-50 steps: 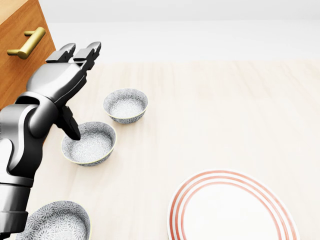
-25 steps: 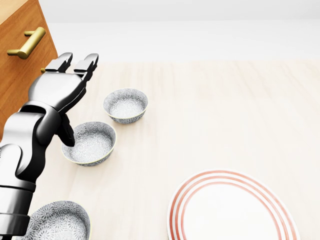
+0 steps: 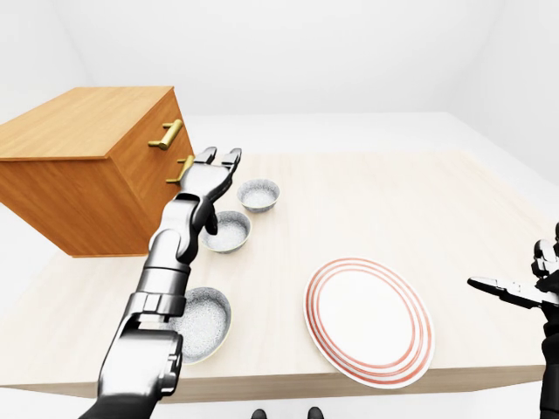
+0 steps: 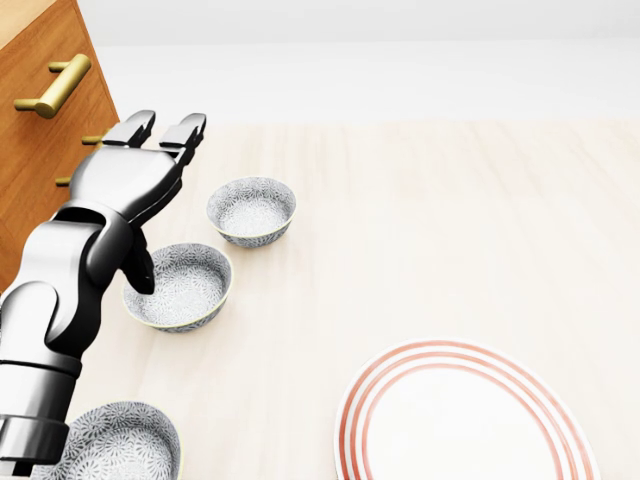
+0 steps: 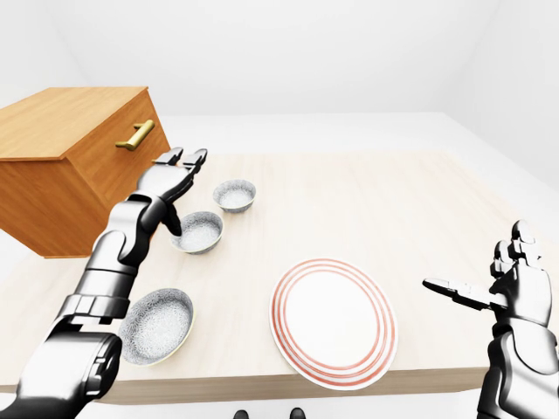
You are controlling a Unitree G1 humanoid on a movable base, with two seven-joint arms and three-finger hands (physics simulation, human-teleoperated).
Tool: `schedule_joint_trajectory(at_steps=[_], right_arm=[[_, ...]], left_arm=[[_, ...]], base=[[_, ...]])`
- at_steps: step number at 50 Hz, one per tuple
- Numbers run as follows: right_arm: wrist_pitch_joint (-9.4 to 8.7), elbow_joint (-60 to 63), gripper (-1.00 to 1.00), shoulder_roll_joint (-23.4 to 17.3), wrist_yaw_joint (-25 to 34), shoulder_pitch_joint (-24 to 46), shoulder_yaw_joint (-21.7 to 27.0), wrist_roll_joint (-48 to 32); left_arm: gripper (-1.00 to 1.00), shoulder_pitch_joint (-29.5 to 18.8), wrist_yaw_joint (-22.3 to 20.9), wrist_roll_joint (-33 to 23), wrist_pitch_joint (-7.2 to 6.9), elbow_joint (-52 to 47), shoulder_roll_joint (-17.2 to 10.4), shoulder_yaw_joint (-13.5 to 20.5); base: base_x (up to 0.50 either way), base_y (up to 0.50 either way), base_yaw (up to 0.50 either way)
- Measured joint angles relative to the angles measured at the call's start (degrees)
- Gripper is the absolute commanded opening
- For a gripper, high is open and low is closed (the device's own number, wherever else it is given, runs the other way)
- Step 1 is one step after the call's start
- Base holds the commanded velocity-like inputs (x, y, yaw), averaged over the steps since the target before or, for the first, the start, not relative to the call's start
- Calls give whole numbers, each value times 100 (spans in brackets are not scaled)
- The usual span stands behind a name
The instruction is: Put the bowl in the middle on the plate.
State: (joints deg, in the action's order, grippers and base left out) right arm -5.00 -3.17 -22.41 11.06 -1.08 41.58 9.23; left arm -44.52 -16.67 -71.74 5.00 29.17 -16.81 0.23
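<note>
Bowls number three, and not all show whole: in the head view the bottom bowl (image 4: 125,445) is cut by the picture's lower edge and partly covered by the left forearm. The left robot hand (image 4: 125,185) hides the left rim of the middle bowl (image 4: 190,290), and only the top bowl (image 4: 252,212) is seen entire. All three are round and shallow, with a grey speckled pattern inside and out. They stand in a row left of the middle of the bench (image 4: 450,220), a pale wood-grain slab. The middle bowl rests on the bench between the other two, well apart from the plate (image 3: 369,321). There is one plate, flat, white and red-ringed, bare, by the bench edge at the bottom of the eye views; the head view crops it. The left robot hand, of grey metal, is released, with two fingers stretched flat above the bench and the dark thumb pointing down at the middle bowl's left rim. Whether the thumb touches the rim cannot be told. The right robot hand (image 5: 515,284) hangs above the bench's right part, spread and grasping nothing; the left-eye view clips it. One boxy wooden chest (image 3: 79,175) stands on the bench's left part and has two brass handles (image 3: 166,135), the lower mostly hidden behind the hand.
</note>
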Motion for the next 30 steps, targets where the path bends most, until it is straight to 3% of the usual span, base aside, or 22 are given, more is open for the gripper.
schedule_joint_trajectory(at_steps=[17,30], right_arm=[[0,-42,100,-9,-11,9,-20,-10],[0,-76,100,-13,-13,13,-32,-34]], left_arm=[[100,-1,-68,-26,0,62,35,-29],[100,376,-348,59,0,-378,28,32]], base=[[0,0,0],[0,0,0]])
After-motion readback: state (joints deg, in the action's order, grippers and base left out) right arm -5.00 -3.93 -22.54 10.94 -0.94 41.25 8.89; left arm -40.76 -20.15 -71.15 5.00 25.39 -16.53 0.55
